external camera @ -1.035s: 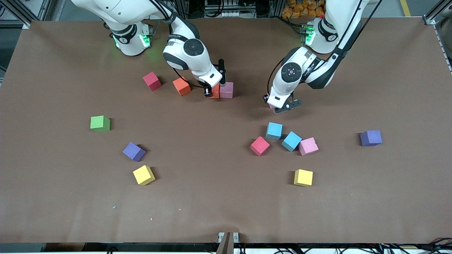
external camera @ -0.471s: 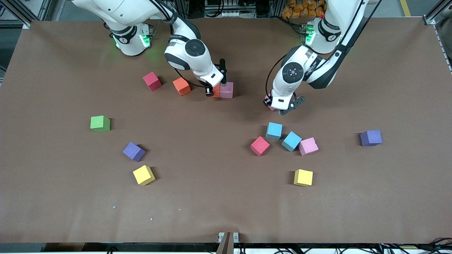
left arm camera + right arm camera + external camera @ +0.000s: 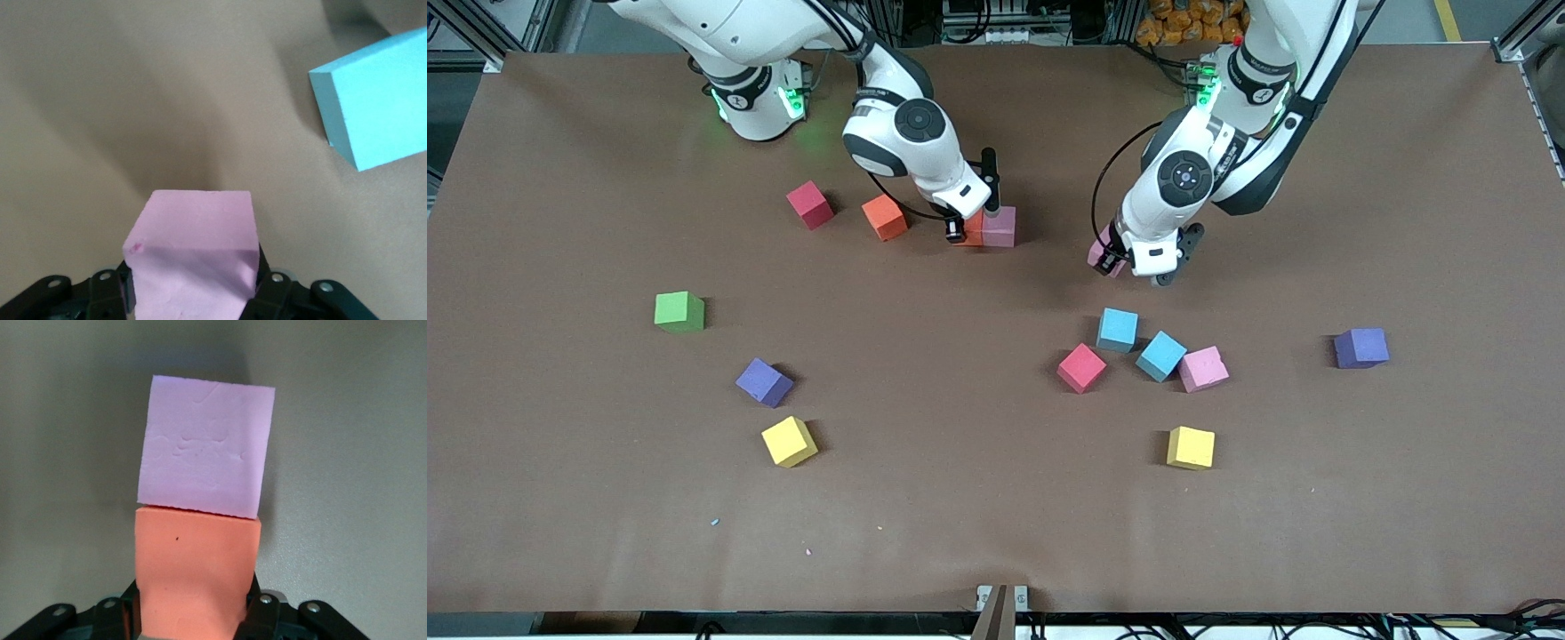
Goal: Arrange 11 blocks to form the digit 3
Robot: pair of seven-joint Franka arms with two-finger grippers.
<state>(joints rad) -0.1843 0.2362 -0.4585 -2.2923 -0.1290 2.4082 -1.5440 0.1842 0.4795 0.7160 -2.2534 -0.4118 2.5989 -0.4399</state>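
You are at the start of the figure: only two cubes touch so far, and both arms have one in hand. Your right end effector [image 3: 964, 233] is closed on an orange cube [image 3: 197, 577], low on the tabletop [image 3: 996, 516], with that cube pressed flush against a pink cube [image 3: 999, 227] lying toward the left arm's end of it. This pair looks like the beginning of one bar of the 3.

Your left end effector [image 3: 1134, 265] is clamped on a second pink cube [image 3: 193, 257], carried over bare tabletop between the started pair and the cluster of loose cubes; in the left wrist view a light blue cube [image 3: 377, 100] shows just ahead (probably the one in the cluster that lies farthest from the front camera).

Next, I judge, you should let go of the orange cube without nudging it, then bring the held pink cube over and set it squarely against the pair.

The other cubes wait, loose: red [image 3: 810, 204] and orange [image 3: 885, 218] beside the pair; red [image 3: 1081, 367], two light blue and pink in the cluster; two yellow and two purple scattered around. The green cube [image 3: 679, 312] stays out.
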